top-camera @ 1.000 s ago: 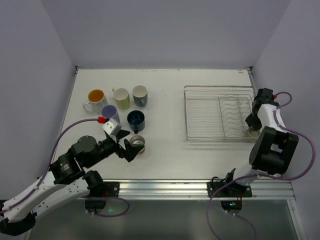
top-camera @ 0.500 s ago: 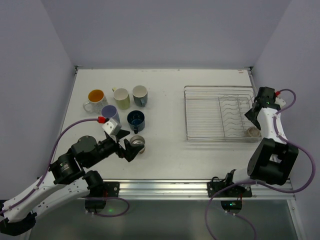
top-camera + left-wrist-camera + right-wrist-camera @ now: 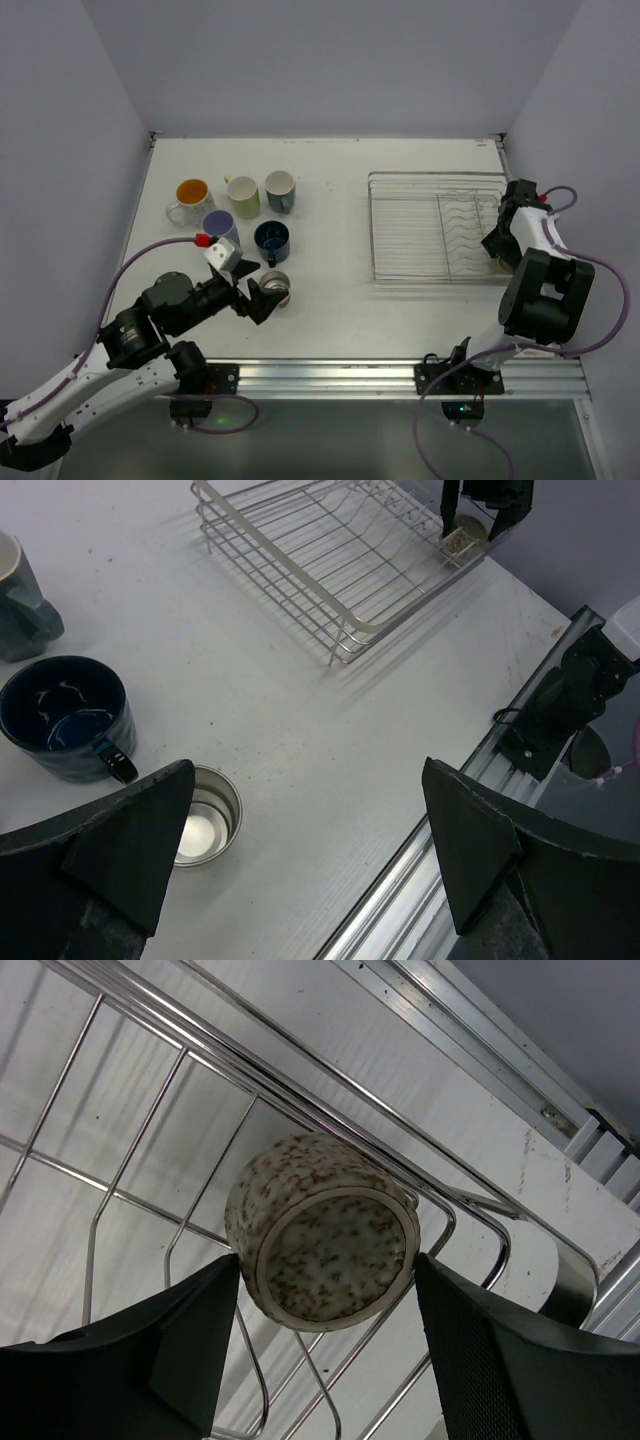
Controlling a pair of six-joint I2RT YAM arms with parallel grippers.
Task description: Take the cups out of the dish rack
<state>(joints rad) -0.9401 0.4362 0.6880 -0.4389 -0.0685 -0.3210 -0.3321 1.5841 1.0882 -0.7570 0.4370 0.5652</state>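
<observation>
A speckled cream cup (image 3: 325, 1235) stands upside down in the near right corner of the dish rack (image 3: 372, 230). My right gripper (image 3: 328, 1260) is open and straddles it, one finger close at each side. From above, that gripper (image 3: 497, 250) covers the cup. Several cups stand on the table at the left: orange-inside white (image 3: 191, 193), yellow-green (image 3: 242, 193), grey (image 3: 280, 187), lavender (image 3: 219, 225), navy (image 3: 271, 238) and steel (image 3: 276, 285). My left gripper (image 3: 308, 780) hangs wide open and empty over the table beside the steel cup (image 3: 205, 815).
The rack's wire rails (image 3: 190, 1048) and divider prongs (image 3: 465, 225) crowd the right gripper. The table's metal front rail (image 3: 400, 372) runs along the near edge. A purple wall stands close behind the rack's right side.
The right gripper rose off the rack corner, then came back down over the speckled cup, its jaws spreading from shut to open. The left arm has not moved.
</observation>
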